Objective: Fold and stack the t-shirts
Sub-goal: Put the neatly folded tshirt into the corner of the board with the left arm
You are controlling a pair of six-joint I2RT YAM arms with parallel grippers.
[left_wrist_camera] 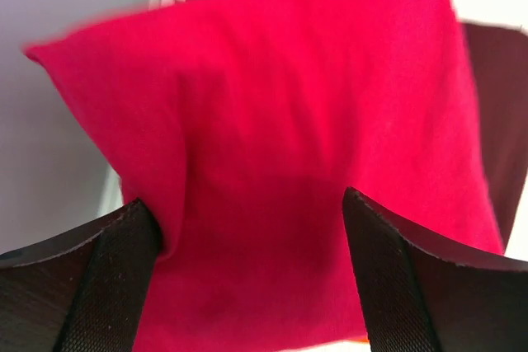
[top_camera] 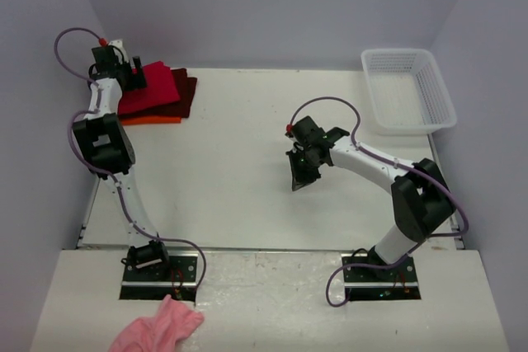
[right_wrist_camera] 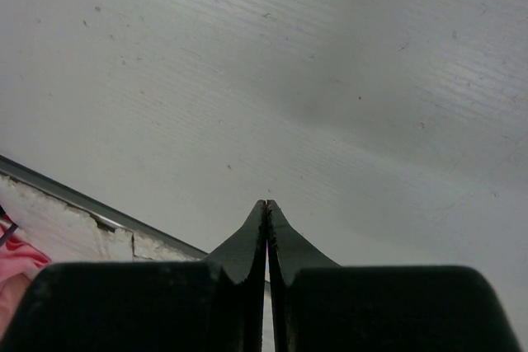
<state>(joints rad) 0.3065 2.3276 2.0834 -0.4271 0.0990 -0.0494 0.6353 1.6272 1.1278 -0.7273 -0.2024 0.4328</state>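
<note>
One white table (top_camera: 247,138) carries the stack at its far-left corner: red t-shirt (top_camera: 153,88) on top, maroon t-shirt (top_camera: 188,92) beneath, orange t-shirt (top_camera: 153,120) lowest. Left gripper (left_wrist_camera: 245,204) over the red t-shirt, jaws spread wide, not clamping it; right gripper (right_wrist_camera: 266,204) pinched closed and empty above bare table, centre-right.

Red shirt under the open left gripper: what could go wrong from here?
The red shirt bulges against one finger of the open left gripper; lifting away might snag it and loosen the fold. It lies skewed on the maroon shirt and orange shirt, so a drag could slide the stack apart.
</note>
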